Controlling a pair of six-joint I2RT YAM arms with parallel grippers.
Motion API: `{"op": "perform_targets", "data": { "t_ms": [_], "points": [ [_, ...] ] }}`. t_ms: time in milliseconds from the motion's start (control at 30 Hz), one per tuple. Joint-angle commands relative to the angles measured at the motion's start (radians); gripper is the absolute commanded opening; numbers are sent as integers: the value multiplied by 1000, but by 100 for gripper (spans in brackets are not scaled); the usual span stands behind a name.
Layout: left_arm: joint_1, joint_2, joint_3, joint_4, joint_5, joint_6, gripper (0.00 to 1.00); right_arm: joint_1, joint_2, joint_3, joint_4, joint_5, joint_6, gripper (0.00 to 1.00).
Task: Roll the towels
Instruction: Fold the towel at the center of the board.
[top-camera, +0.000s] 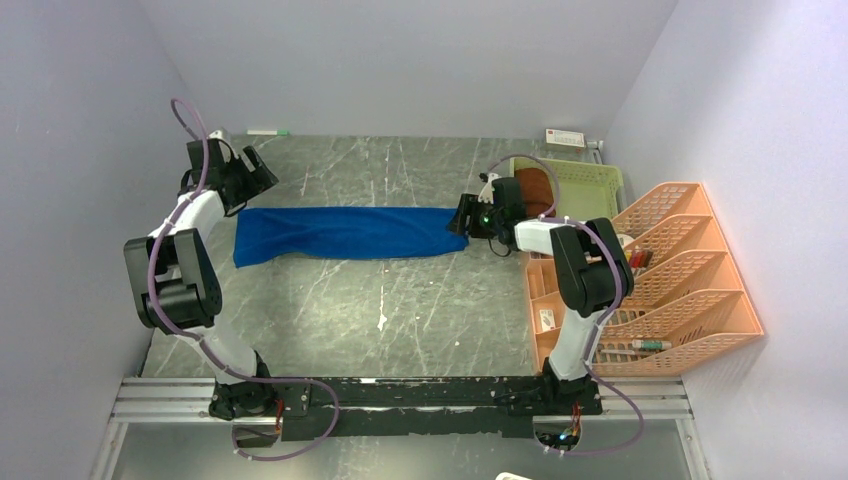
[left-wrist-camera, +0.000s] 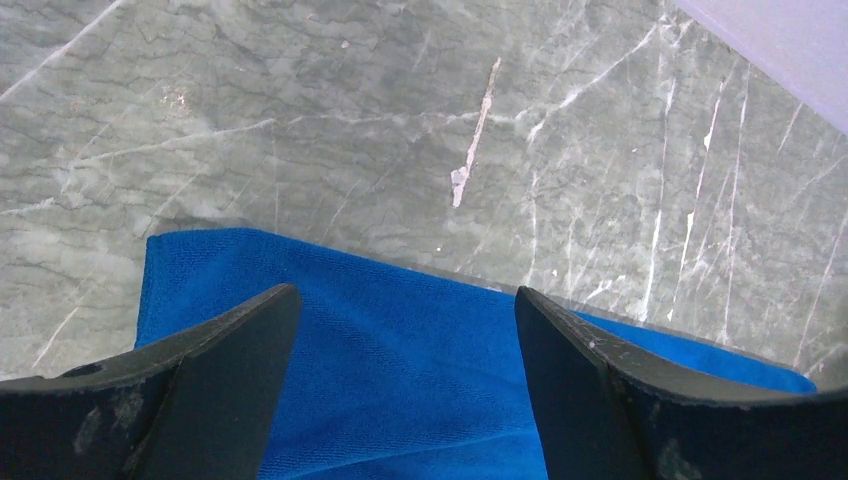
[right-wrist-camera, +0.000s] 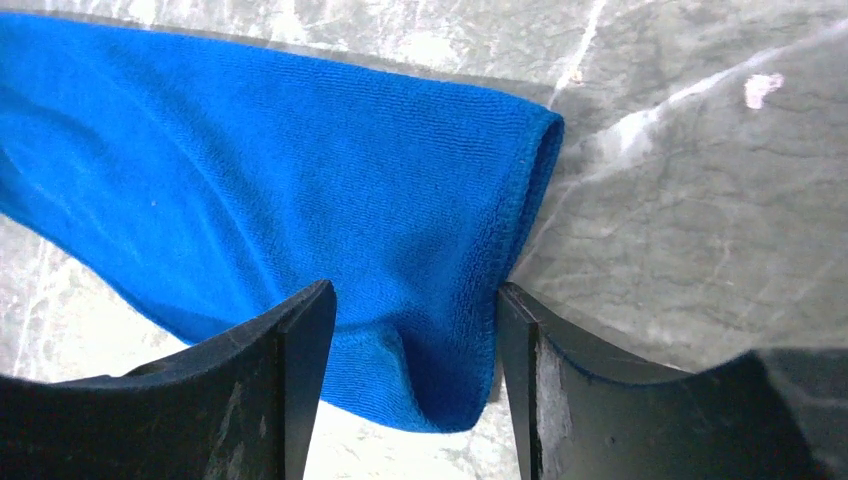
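The table (top-camera: 400, 300) carries one long thing for you to work on. The blue towel (top-camera: 340, 233) lies flat as a narrow strip, its long axis running left to right across the middle, from one arm to the other. At the far right stands the green basket (top-camera: 590, 180) with the brown towel (top-camera: 535, 187) in it, next to the orange file rack (top-camera: 690, 270). That towel is out of play for now.

Your left gripper (left-wrist-camera: 405, 310) hangs over the strip's left end. Its fingers (left-wrist-camera: 230, 360) are spread wide with nothing between them.

Your right gripper (right-wrist-camera: 415, 300) is right at the strip's right end. The folded corner sits between its fingers (right-wrist-camera: 290, 370) and fills the gap from one to the other. The hem touches the right-hand finger and the cloth is slightly puckered. You cannot tell from here whether they are pressing it or only bracketing it.

Judging from this, the roll should start at the right end and travel leftward along the strip. That makes your right arm the one placed to begin. Confirm it has the cloth before you turn it over.
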Motion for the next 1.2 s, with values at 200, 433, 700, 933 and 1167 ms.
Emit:
{"op": "perform_targets", "data": {
  "t_ms": [200, 433, 700, 933, 1167],
  "points": [
    [3, -65, -19, 1, 31, 5, 90, -2, 79, -92, 119, -152, 94, 51],
    [3, -87, -25, -3, 38, 3, 90, 0, 97, -60, 113, -146, 109, 24],
    [3, -180, -60, -9, 67, -12, 90, 6, 3, 54, -45, -33, 10, 0],
    [31, -330, -170, 13, 52, -57, 92, 59, -84, 262, -292, 156, -152, 0],
    [81, -388, -216, 18, 92, -74, 91, 5, -127, 330, -405, 240, -273, 0]
  ]
}}
